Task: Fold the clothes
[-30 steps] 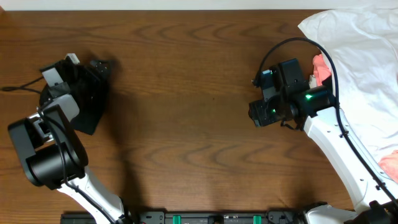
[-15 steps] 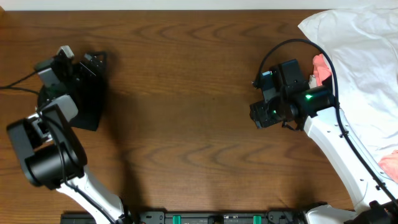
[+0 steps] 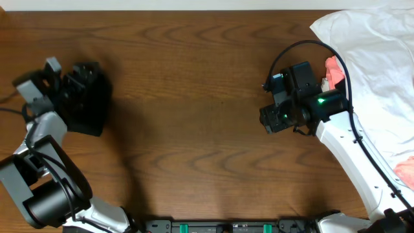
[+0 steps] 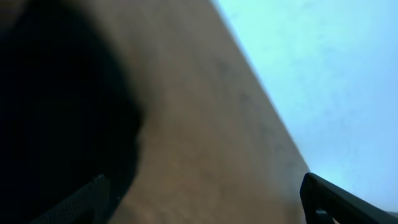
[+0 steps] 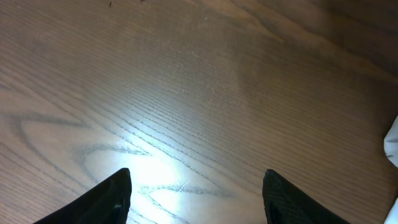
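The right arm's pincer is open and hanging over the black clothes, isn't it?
Not quite. The right pincer is open, but it hangs over bare wooden table, not over the black clothes. The right wrist view shows only wood under its fingers, and the overhead view shows the clothes far off at the other end of the table.

Right arm (image 3: 343,149), right side of overhead: white link shell, black wrist block, green LED (image 3: 319,100) lit, black cable (image 3: 310,41) looped above. Left arm (image 3: 45,194), lower left: black motor housings, grey-white panels. Right gripper (image 5: 196,202): two dark, finely textured fingertips (image 5: 106,199). Left gripper (image 4: 208,199) blurred, probably the same black.
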You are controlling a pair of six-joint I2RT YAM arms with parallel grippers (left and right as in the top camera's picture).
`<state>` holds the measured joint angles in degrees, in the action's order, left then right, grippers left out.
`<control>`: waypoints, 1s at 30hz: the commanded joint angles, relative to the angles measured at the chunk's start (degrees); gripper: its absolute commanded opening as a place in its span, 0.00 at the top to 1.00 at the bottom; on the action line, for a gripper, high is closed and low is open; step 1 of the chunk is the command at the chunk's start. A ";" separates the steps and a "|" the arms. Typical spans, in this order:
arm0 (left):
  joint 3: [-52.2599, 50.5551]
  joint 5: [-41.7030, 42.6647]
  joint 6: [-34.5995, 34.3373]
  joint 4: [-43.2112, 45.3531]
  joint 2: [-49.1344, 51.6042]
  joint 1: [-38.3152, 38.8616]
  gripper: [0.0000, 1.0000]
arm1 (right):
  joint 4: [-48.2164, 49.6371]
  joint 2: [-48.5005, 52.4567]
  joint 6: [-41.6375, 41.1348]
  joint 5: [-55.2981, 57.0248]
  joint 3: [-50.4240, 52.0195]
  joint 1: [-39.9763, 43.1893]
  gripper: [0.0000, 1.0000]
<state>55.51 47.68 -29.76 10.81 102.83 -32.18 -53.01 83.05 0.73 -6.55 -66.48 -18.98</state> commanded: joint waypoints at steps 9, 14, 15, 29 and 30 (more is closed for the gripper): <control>-8.87 -7.85 3.74 1.51 5.62 -4.20 0.02 | -1.14 0.24 1.05 0.33 0.28 0.22 0.34; -8.87 2.80 2.12 8.55 5.64 -6.58 0.02 | -1.22 0.24 1.07 0.33 0.28 0.22 0.34; -8.85 5.77 0.63 11.41 5.07 -6.64 0.02 | -1.18 0.24 1.07 0.33 0.28 0.24 0.34; -8.83 -1.29 -3.78 18.05 -8.79 -9.18 0.02 | -1.51 0.24 1.07 0.35 0.28 0.33 0.33; -8.83 -3.43 -3.76 16.02 -8.57 -9.70 0.02 | -1.64 0.24 1.07 0.35 0.28 0.33 0.33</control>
<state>46.65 50.81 -33.19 29.95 93.30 -40.12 -54.39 83.05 0.89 -6.52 -66.48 -18.98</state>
